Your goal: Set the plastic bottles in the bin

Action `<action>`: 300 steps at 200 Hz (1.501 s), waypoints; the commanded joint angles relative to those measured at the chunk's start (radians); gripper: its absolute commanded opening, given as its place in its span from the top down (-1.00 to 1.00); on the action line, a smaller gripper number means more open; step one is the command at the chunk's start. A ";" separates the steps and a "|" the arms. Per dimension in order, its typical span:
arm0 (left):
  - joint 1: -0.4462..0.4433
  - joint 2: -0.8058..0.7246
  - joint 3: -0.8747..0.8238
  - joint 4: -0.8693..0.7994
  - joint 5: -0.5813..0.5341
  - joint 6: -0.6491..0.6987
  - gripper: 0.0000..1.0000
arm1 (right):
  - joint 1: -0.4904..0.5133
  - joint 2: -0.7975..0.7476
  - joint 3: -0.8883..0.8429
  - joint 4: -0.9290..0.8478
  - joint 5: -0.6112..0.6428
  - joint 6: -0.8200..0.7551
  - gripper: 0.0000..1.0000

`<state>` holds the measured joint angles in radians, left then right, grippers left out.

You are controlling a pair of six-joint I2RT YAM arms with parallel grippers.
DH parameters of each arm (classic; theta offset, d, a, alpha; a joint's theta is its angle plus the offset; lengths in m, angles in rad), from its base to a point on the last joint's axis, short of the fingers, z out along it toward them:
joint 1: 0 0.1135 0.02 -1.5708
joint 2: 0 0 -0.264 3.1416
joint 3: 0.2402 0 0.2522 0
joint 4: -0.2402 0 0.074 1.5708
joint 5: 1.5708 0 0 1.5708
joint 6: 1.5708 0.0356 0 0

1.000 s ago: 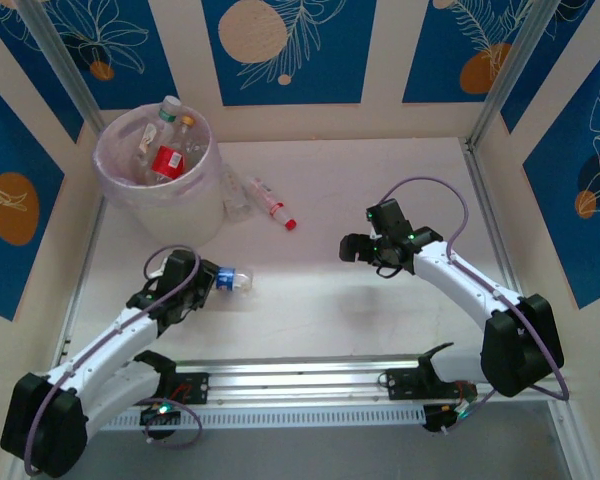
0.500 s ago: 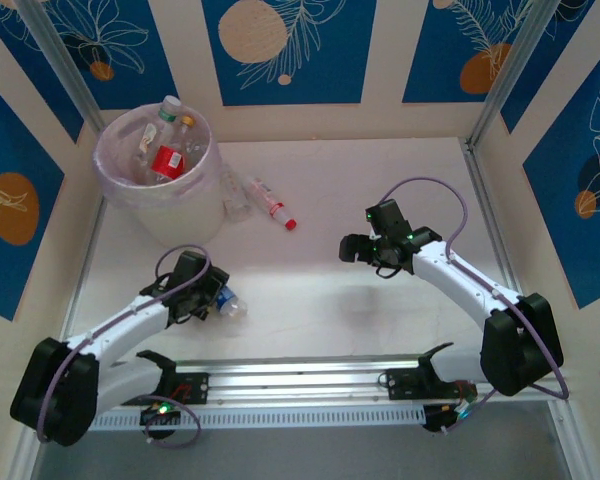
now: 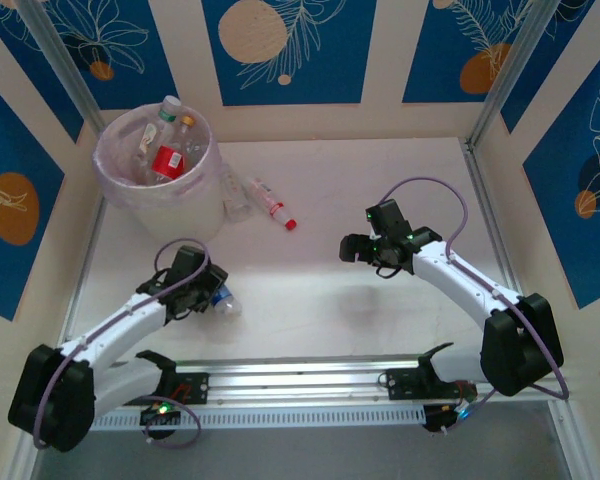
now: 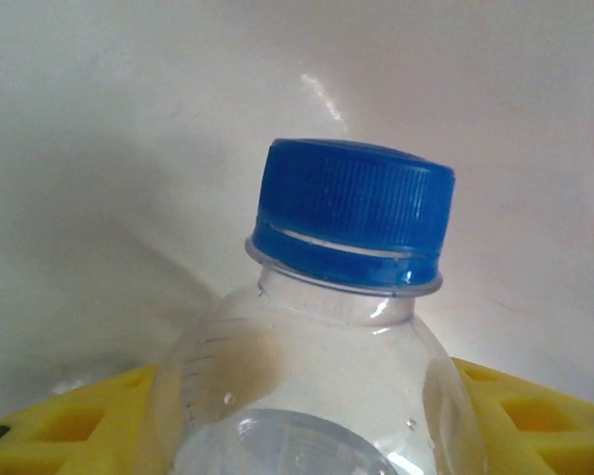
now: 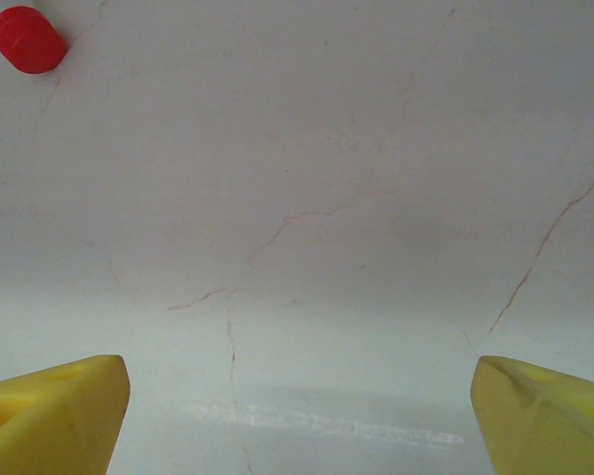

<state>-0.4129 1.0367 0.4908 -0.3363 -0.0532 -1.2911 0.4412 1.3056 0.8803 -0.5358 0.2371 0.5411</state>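
I am looking down on a pale, faintly veined table [image 3: 380, 180], boxed in by cream walls [image 3: 385, 60] carrying blue floral panels. In the upper left of the overhead frame the bin [image 3: 170, 212] is standing upright with its thin liner folded over the rim. It is holding several plastic bottles, among them a red-labelled bottle [image 3: 167, 160] and a white-capped bottle [image 3: 170, 104] poking above the rim. Just right of the bin two more are lying on the table: a clear bottle [image 3: 236, 196] close against the bin's side, and beside it a red-capped bottle [image 3: 273, 203], its cap pointing toward the lower right. In the lower left, the left gripper [image 3: 216, 294] is holding a blue-capped bottle [image 3: 228, 302] low over the table. Through the left wrist camera I am seeing this bottle's clear shoulder and blue cap [image 4: 351, 223] pointing away from the lens, with the yellow fingers [image 4: 69, 427] flanking its body on both sides. They are pressing on the plastic. Right of centre, the right gripper [image 3: 358, 247] is hovering above bare table, well apart from every bottle. Its jaws are standing spread wide with nothing between them, and a red cap [image 5: 27, 39] is showing in the upper left corner of the right wrist camera.
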 commanded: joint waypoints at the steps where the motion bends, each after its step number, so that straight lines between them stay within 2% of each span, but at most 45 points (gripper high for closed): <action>1: -0.010 -0.068 0.148 -0.100 -0.057 0.157 0.16 | 0.004 -0.008 -0.006 -0.007 0.011 0.007 -0.80; 25: -0.018 -0.099 0.338 -0.214 -0.120 0.313 0.23 | 0.005 0.005 0.006 -0.007 0.007 0.004 -0.80; 52: -0.033 -0.107 0.582 -0.313 -0.238 0.492 0.36 | 0.007 0.019 0.022 -0.006 0.007 0.002 -0.80; 83: -0.021 0.035 0.907 -0.365 -0.253 0.793 0.50 | 0.014 0.038 0.039 -0.002 0.002 0.000 -0.80; 100: 0.016 0.147 1.096 -0.407 -0.197 0.938 0.51 | 0.022 0.037 0.049 -0.012 0.007 -0.004 -0.80; 121: 0.112 0.267 1.300 -0.456 -0.114 1.068 0.54 | 0.024 0.010 0.039 -0.024 0.024 -0.006 -0.80; 139: 0.241 0.378 1.454 -0.499 0.044 1.121 0.71 | 0.011 -0.017 0.019 -0.030 0.020 -0.007 -0.80; 148: 0.294 0.444 1.537 -0.526 0.095 1.139 1.00 | 0.003 -0.031 0.013 -0.033 0.013 -0.007 -0.80; 190: 0.419 0.726 1.873 -0.627 0.204 1.207 1.00 | -0.023 -0.100 -0.007 -0.058 0.020 -0.006 -0.80; 211: 0.458 0.825 1.958 -0.666 0.240 1.267 1.00 | -0.036 -0.127 -0.024 -0.068 0.022 -0.004 -0.80; 245: 0.530 0.917 1.951 -0.680 0.331 1.303 1.00 | -0.055 -0.162 -0.055 -0.081 0.019 0.002 -0.80; 300: 0.576 0.933 1.887 -0.717 0.295 1.312 1.00 | -0.068 -0.167 -0.064 -0.060 0.004 0.022 -0.80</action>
<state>0.1490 1.9934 2.4042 -1.0248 0.2176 -0.0082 0.3779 1.1461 0.8345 -0.5983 0.2512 0.5449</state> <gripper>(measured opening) 0.578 0.900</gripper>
